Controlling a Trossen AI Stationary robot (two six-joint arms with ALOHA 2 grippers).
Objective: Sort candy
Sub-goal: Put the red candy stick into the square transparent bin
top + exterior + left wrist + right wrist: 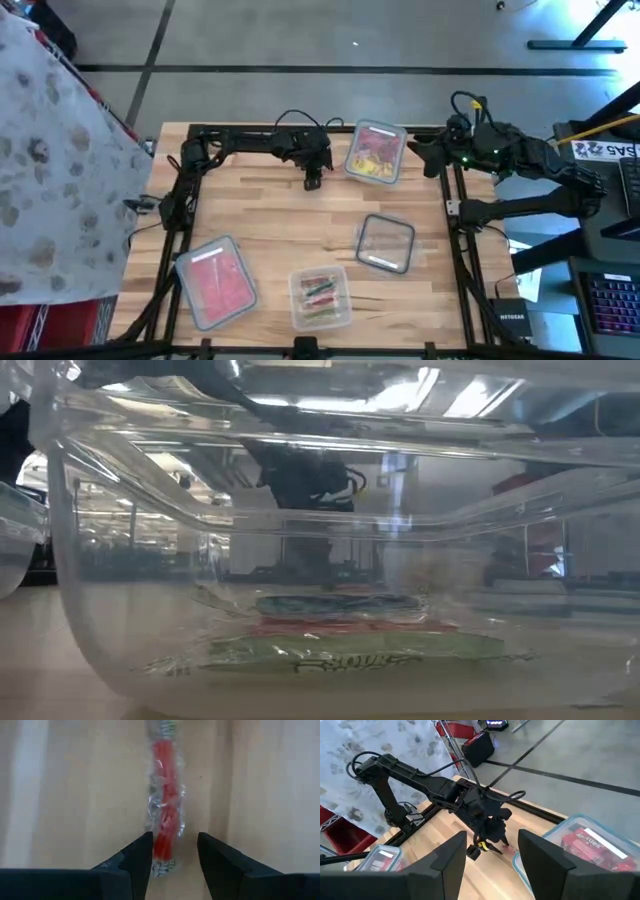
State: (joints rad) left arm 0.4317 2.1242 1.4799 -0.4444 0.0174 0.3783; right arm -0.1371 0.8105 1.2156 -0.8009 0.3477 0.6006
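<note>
Left gripper astride red candy, apparently untouched.

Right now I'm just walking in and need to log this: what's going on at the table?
The left hand hangs open over a red wrapped candy lying on the wooden table, its fingers either side, not yet closed. The right hand waits open near the far right edge. Four clear containers hold sorted candy or sit nearly empty.

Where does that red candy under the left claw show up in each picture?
High view: hidden under the left gripper, beside the mixed candy container.
Low view: not visible.
Left wrist view: red candy on wood between open fingers.
Right wrist view: pink speck by that container.
</note>
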